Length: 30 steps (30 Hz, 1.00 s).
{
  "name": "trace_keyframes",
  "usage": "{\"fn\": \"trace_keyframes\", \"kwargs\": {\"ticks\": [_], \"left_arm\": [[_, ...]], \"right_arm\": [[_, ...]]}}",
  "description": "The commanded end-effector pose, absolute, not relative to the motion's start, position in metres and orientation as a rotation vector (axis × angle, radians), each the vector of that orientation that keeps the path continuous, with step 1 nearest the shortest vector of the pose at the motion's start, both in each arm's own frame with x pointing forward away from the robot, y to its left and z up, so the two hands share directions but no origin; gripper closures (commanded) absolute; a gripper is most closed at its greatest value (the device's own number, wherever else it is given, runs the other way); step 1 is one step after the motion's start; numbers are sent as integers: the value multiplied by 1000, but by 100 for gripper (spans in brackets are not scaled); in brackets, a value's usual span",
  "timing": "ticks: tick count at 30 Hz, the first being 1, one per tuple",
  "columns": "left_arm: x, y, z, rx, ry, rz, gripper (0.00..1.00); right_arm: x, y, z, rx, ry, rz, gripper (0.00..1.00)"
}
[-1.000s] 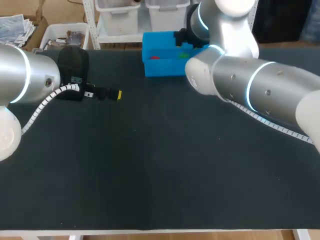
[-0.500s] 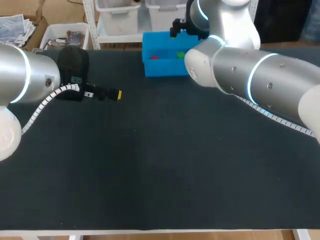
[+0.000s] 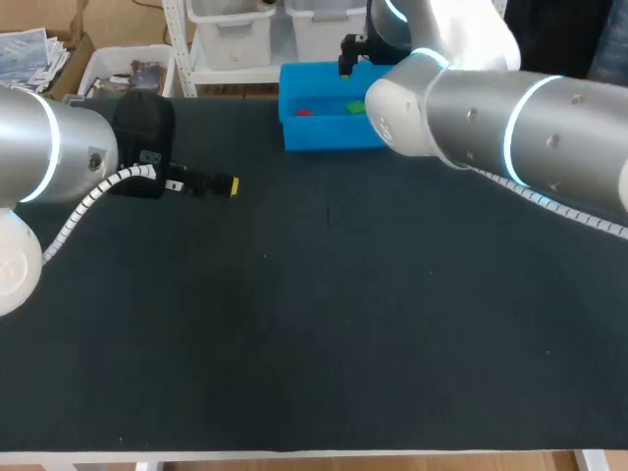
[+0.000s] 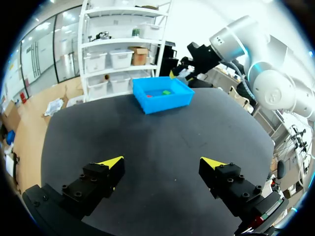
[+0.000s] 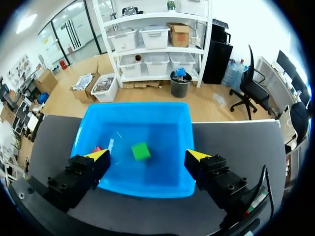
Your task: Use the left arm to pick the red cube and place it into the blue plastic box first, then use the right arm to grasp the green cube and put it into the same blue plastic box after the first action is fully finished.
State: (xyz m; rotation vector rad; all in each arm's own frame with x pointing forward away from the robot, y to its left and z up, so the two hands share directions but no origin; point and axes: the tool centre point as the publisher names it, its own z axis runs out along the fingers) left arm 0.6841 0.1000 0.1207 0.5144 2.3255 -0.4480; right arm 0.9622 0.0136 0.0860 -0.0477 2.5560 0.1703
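The jaws of both grippers are held wide apart and are clamped on nothing. The left gripper (image 4: 162, 162) is seen over bare tabletop, well apart from the blue plastic box (image 3: 329, 130). The right gripper (image 5: 147, 155) is held above that box, its yellow tips spread over the near side. Most of the head view is filled by the dark table (image 3: 324, 324). The left arm (image 3: 44, 157) is seen at the left edge of the frame, its gripper lying in the upper left and pointed toward the right. The right arm (image 3: 510, 128) is seen coming in from the right edge, spanning the upper right and reaching the box. The box is placed at the top centre of the frame, by the table's far edge. Both cubes are found inside it, apart from each other. The red cube (image 3: 303, 112) lies in its left part, partly hidden behind one finger in the right wrist view. The green cube (image 3: 354, 107) lies toward the right, below the gap between the right gripper's fingers and untouched by them.
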Motion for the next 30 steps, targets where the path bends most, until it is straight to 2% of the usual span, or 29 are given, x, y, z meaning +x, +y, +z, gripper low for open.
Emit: {"fn": "trace_keyframes", "kwargs": {"ticks": [1, 15, 30], "left_arm": [[685, 102, 120, 520, 2322, -459, 0], [685, 102, 120, 520, 2322, -459, 0], [685, 102, 120, 520, 2322, -459, 0]], "right_arm": [[892, -7, 117, -37, 2515, 170, 0], [830, -25, 130, -57, 2559, 134, 0], [803, -40, 134, -68, 2601, 136, 0]]}}
